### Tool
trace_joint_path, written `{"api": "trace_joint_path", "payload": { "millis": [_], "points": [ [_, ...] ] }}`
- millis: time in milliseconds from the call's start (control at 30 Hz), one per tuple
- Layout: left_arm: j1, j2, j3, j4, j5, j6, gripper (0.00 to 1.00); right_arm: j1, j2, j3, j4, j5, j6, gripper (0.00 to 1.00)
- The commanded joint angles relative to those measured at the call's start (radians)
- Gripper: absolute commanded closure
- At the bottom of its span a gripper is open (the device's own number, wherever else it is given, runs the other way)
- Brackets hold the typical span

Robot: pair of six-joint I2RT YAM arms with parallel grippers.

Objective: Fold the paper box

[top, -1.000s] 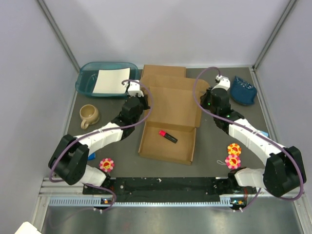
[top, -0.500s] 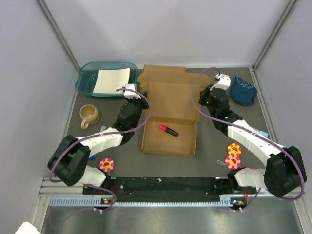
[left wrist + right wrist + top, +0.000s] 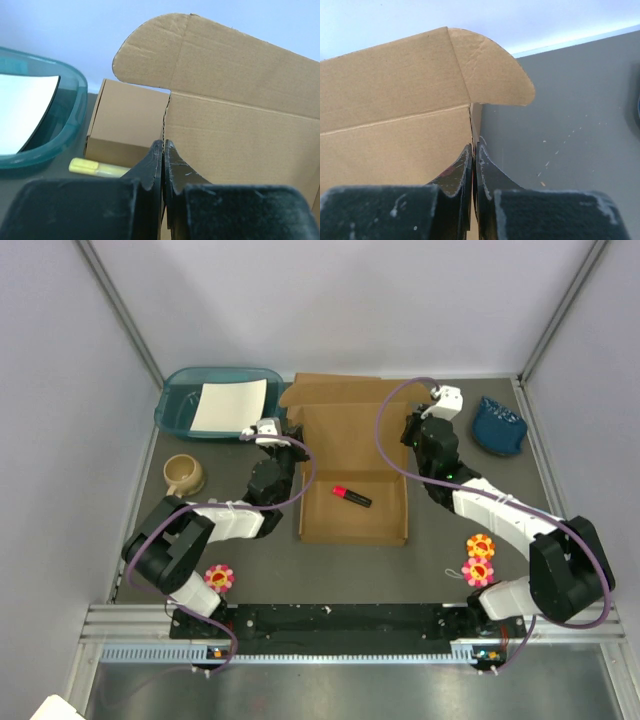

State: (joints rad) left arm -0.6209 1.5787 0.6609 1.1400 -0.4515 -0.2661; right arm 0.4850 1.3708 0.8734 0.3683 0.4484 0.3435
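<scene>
Paper box (image 3: 352,522), marker (image 3: 351,496) inside, pinched by left fingers (image 3: 150,170) and right fingers (image 3: 457,175); twin box (image 3: 125,125) behind.

We count two brown boxes: paper box (image 3: 352,512), flaps up, and closed box (image 3: 127,117) behind. Two markers: red marker (image 3: 351,496), yellow marker (image 3: 97,168). Three flower shapes (image 3: 219,577) (image 3: 480,545) (image 3: 477,571): one left, two right. One teal tray (image 3: 172,408), one white sheet (image 3: 230,406), one tan mug (image 3: 184,475), one dark blue object (image 3: 498,425).
</scene>
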Motion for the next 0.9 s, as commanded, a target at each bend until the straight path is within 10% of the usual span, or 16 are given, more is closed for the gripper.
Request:
{"api": "trace_joint_path", "payload": {
  "millis": [0,867],
  "points": [
    [-0.033,0.030,-0.085,0.233,0.040,-0.081,1.00,0.069,0.004,-0.059,0.155,-0.008,0.071,1.00],
    [-0.237,-0.115,-0.475,0.521,-0.096,-0.048,1.00,0.391,-0.257,-0.533,0.114,0.305,0.187,1.00]
  ]
}}
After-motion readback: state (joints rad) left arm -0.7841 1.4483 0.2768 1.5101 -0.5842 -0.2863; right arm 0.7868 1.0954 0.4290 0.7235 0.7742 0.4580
